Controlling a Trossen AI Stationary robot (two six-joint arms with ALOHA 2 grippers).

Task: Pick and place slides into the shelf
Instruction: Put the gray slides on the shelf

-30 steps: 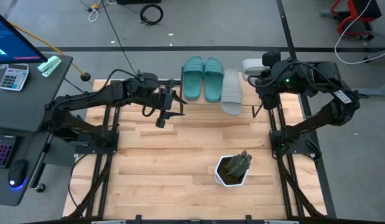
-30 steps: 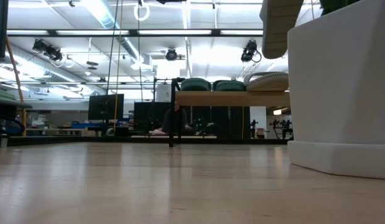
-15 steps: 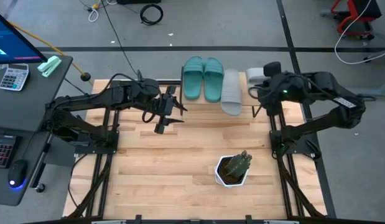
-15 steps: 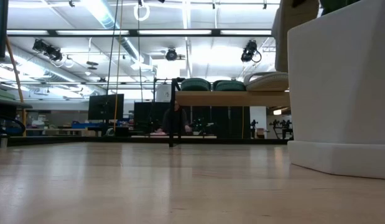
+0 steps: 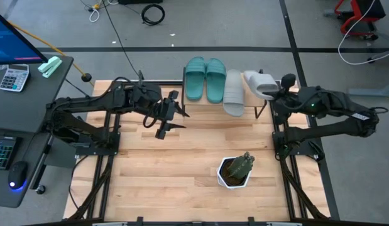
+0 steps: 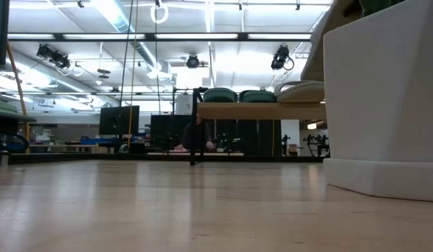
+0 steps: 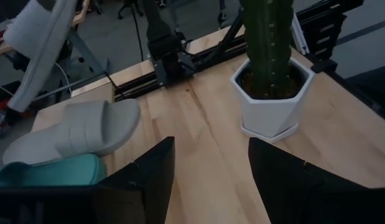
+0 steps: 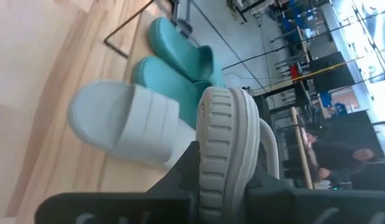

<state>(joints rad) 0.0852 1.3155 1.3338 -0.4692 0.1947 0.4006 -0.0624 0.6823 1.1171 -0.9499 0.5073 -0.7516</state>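
Note:
Two teal slides (image 5: 205, 79) lie side by side on the shelf (image 6: 258, 110), soles down. One light grey slide (image 5: 234, 93) lies beside them on their right. My right gripper (image 5: 273, 94) is shut on the second grey slide (image 5: 257, 83), over the shelf's right end. In the right wrist view this held slide (image 8: 220, 146) shows edge-on, to the right of the resting grey slide (image 8: 127, 121). My left gripper (image 5: 167, 117) hovers open over the table, left of the shelf. Its wrist view shows the open gripper (image 7: 211, 180) and the grey slide (image 7: 74, 130). My right gripper pinches the grey slide between its two fingers, across the sole near one end (image 8: 218, 177). One finger (image 8: 185, 167) is on one face of the sole and the other on the strap side. The fingers come roughly level from the table's right. The slide is lifted clear and tilted.
A white pot with a green cactus-like plant (image 5: 235, 169) stands on the near right part of the table and fills the low view's right side (image 6: 384, 98). Bare wooden tabletop (image 5: 181, 163) lies between the arms. A desk with a calculator stands left of the table.
My right gripper has carried the grey slide from beyond the shelf's far right corner toward the near edge, until it is beside the resting grey slide. The arm has swung out to the right and the slide has tipped. My left gripper has drifted slightly toward the near edge.

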